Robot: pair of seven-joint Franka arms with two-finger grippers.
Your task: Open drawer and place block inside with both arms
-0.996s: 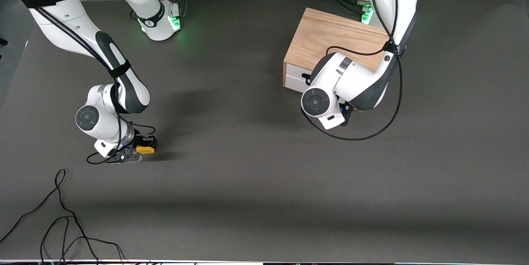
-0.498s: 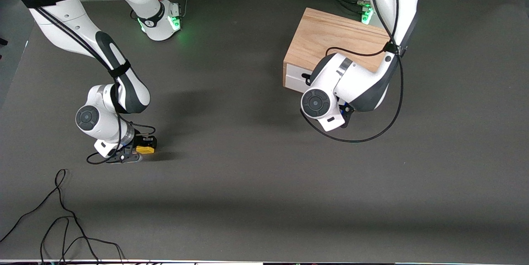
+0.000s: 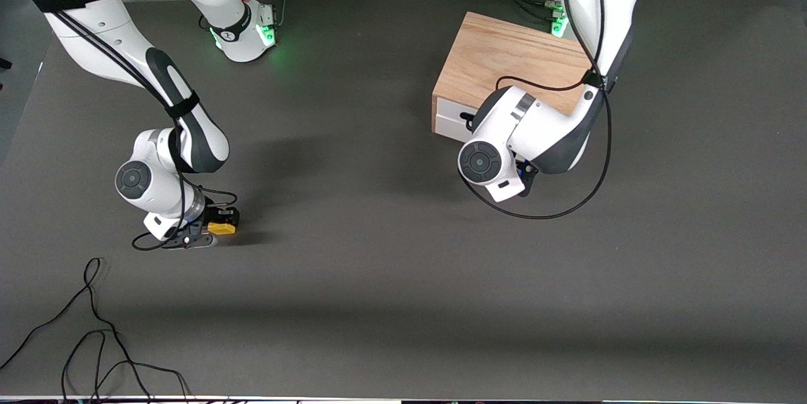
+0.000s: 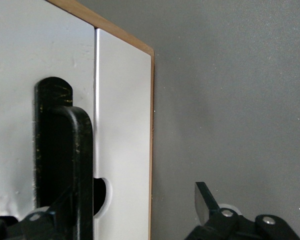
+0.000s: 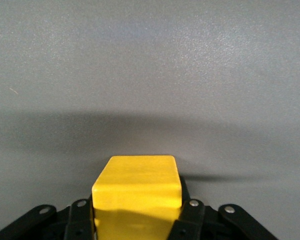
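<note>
The light oak box (image 3: 510, 60) stands near the left arm's base, and its drawer (image 3: 449, 119) looks closed, the white front flush with the box. My left gripper (image 3: 524, 176) is in front of the drawer, mostly hidden under its wrist. In the left wrist view it (image 4: 122, 207) is open, with the black bar handle (image 4: 65, 165) between its fingers and one fingertip (image 4: 205, 202) clear of the panel. My right gripper (image 3: 217, 227), low over the table at the right arm's end, is shut on the yellow block (image 3: 222, 227). The block also shows at the bottom of the right wrist view (image 5: 137, 192).
A loose black cable (image 3: 94, 328) lies on the dark mat near the front camera at the right arm's end. The left arm's own cable (image 3: 567, 205) hangs in a loop beside its wrist.
The left arm's wrist has shifted slightly toward the front camera at the drawer front. The right arm and the block have not moved.
</note>
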